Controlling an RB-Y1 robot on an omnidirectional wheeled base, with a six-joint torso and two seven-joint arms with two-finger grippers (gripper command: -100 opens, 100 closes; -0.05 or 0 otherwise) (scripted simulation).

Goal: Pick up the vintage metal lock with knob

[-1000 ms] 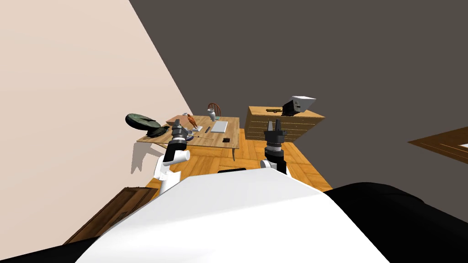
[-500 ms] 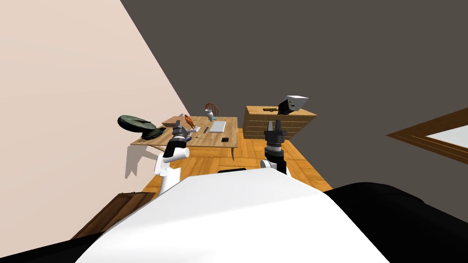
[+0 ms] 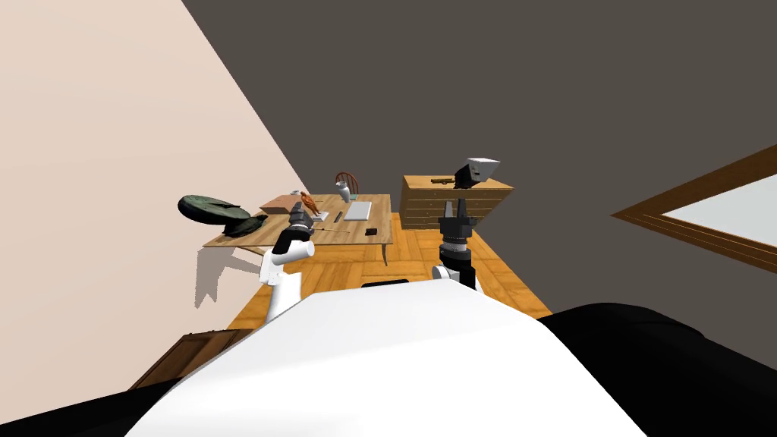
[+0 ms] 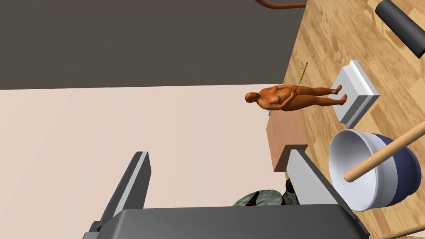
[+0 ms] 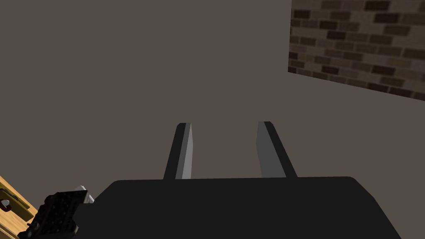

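view swung right, left pincer (image 4: 219, 154) spread by bowl (image 4: 403, 174)

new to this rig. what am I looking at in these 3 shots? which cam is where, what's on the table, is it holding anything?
It is a two-armed robot in a simulated house. The wide shot comes from a camera on its head, looking steeply down and forward. The other two come from cameras on each hand, looking along that hand's two blade-like fingers.

The left gripper is open at a wooden table. On the table are an orange figurine standing on a white block, a brown box, a bowl and a wooden stick.

The right gripper is open too, raised toward a grey wall. Nothing is held.
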